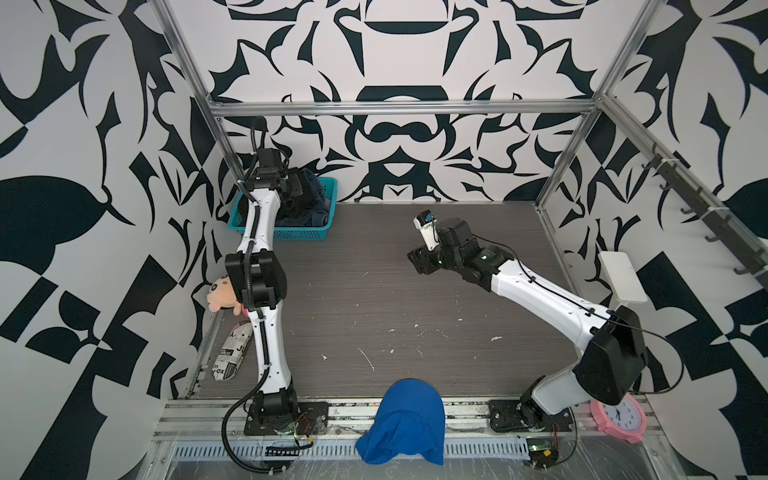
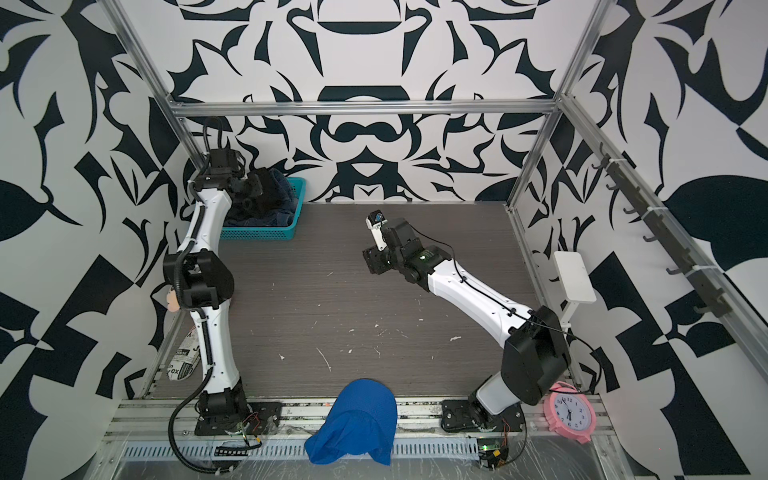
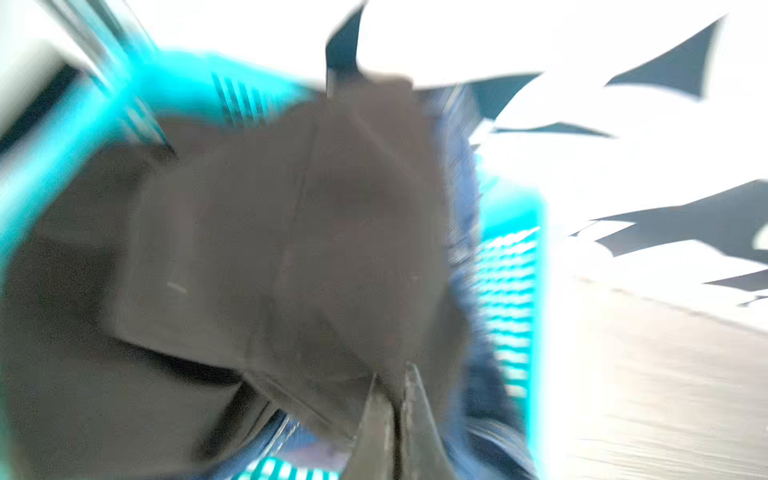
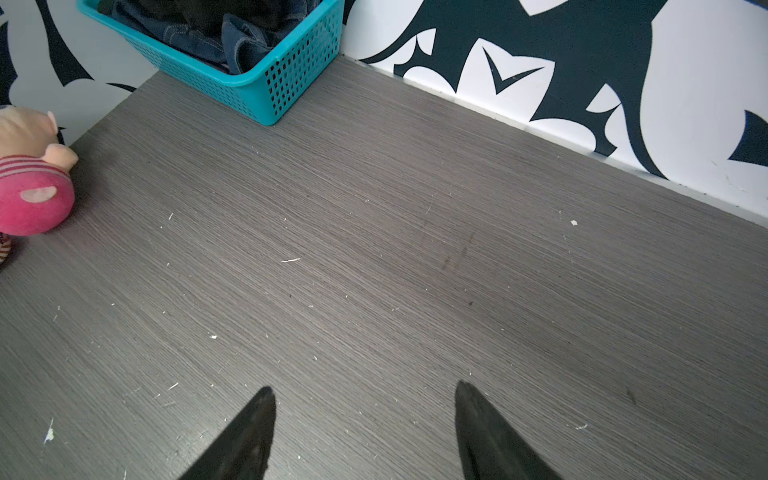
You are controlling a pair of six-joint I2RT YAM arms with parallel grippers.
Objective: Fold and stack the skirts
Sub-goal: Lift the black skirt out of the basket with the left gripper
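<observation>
We see a grey wood-grain worktop [image 1: 374,291], scuffed with pale flecks and scratches, filling the middle of both top views. Black-and-white patterned walls [image 1: 395,50] close it in on three sides. An aluminium frame [image 1: 395,109] runs up the corners and across the back.

At the upper left of the worktop a teal basket [image 1: 286,235] stands against the back wall. The denim skirt [image 4: 199,37] lies bunched inside it, with the black skirt [image 3: 270,249] over it. The left gripper [image 3: 392,371] is above the basket, its jaws pressed together on a fold of the black skirt, though that wrist view is blurred. The right gripper [image 4: 363,387] hovers over bare worktop right of centre, jaws wide apart and holding nothing.

A plush toy [image 1: 220,293] and a newsprint-patterned pouch [image 1: 232,351] lie along the left edge. A bright blue mesh cloth [image 1: 405,419] drapes over the front rail, and a pink clock [image 1: 619,415] sits at the lower right.
</observation>
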